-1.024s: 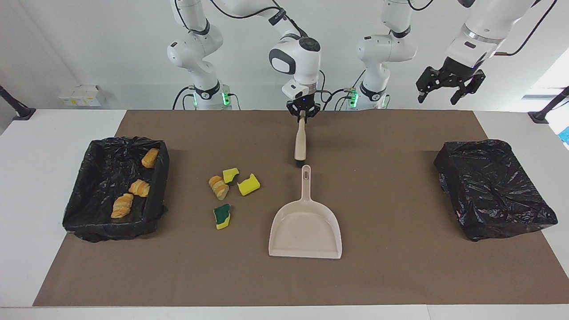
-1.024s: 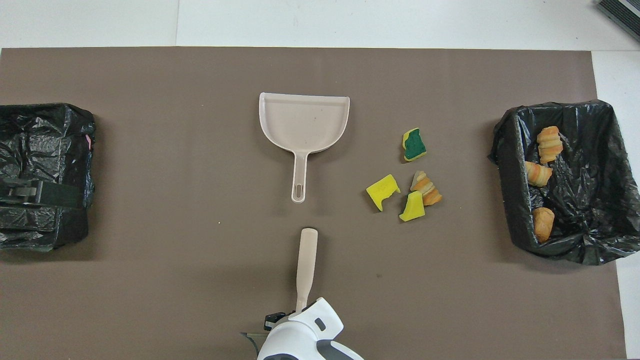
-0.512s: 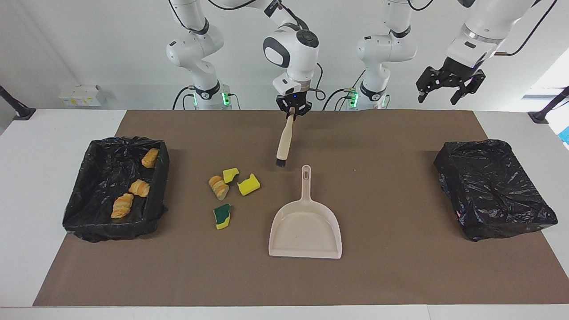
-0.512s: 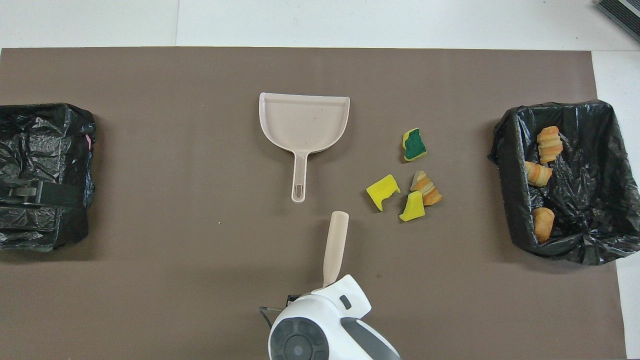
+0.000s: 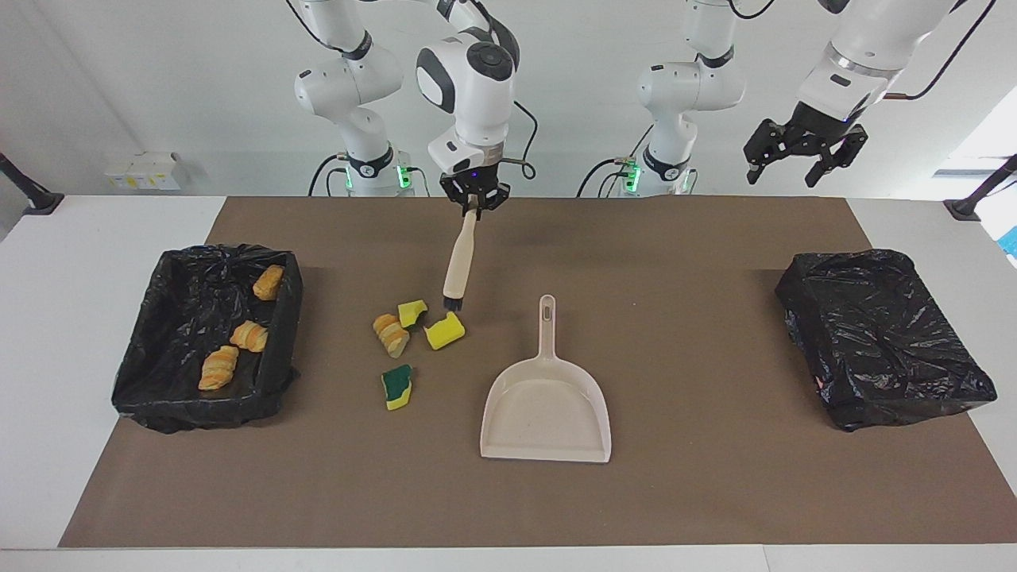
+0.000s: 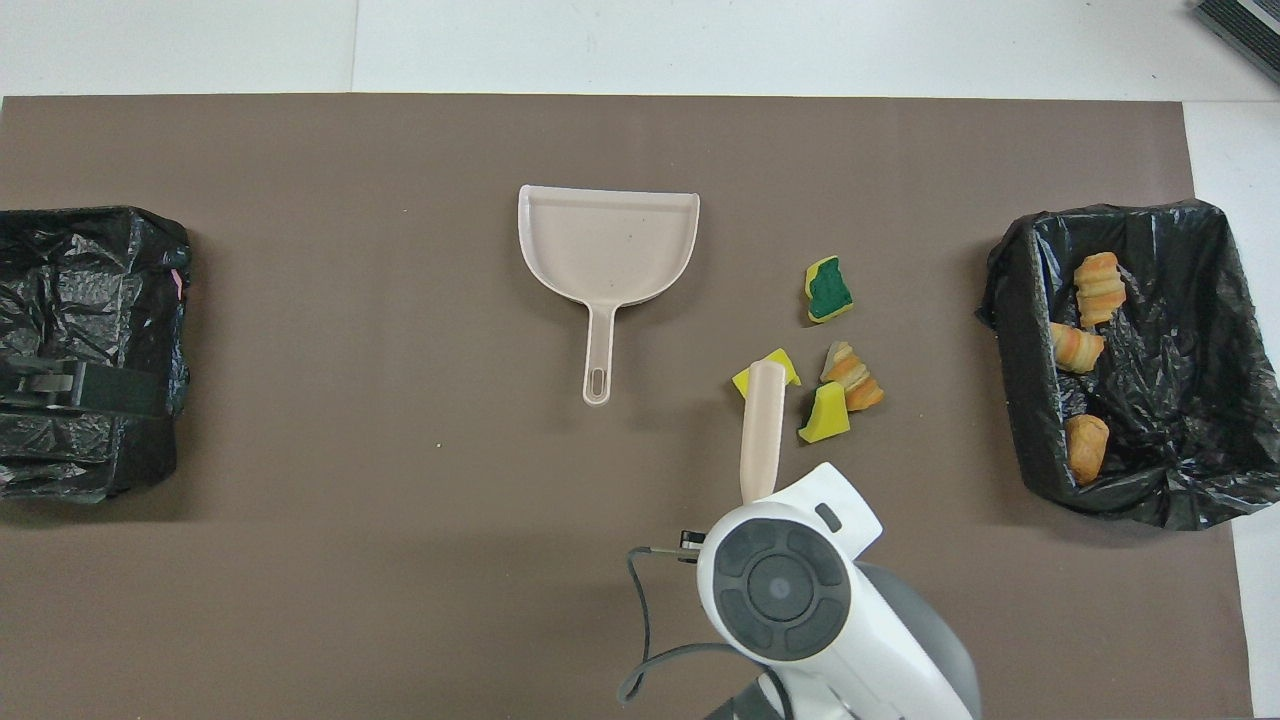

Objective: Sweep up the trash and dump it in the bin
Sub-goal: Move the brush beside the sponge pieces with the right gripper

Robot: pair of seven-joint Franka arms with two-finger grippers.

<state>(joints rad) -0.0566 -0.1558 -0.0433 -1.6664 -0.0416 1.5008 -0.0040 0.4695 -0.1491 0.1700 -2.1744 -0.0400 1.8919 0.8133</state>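
The right gripper [image 5: 474, 200] is over the mat's [image 5: 675, 492] edge that lies by the robots, and its fingers pinch the thin end of the brush [image 5: 460, 258]. The brush is held about level, with the dark bristles high above the plain yellow sponge piece [image 5: 444, 330]; they do not touch it yet. The left gripper [image 5: 801, 155] waits high over the bin at the left arm's end, with its fingers spread and nothing between them.

The trash on the mat is four scraps, close together in the middle part, between the dustpan [image 5: 547, 405] and the open bin [image 5: 203, 338] at the right arm's end. Beside the first sponge piece lie a smaller yellow chunk [image 5: 411, 312] and a croissant piece [image 5: 391, 334], touching each other. The sponge with the green face [image 5: 396, 385] lies apart, toward the mat's edge away from the robots.

To sweep well, I think the bristles should go down at the bin's side of the scraps and push them toward the dustpan (its mouth opens to the edge away from the robots, so the scraps must go around to it). Slow strokes are better, because light sponge may roll. Three bread pieces [image 5: 237, 334] are already in the open bin; the other bin [image 5: 882, 338] lies at the left arm's end.
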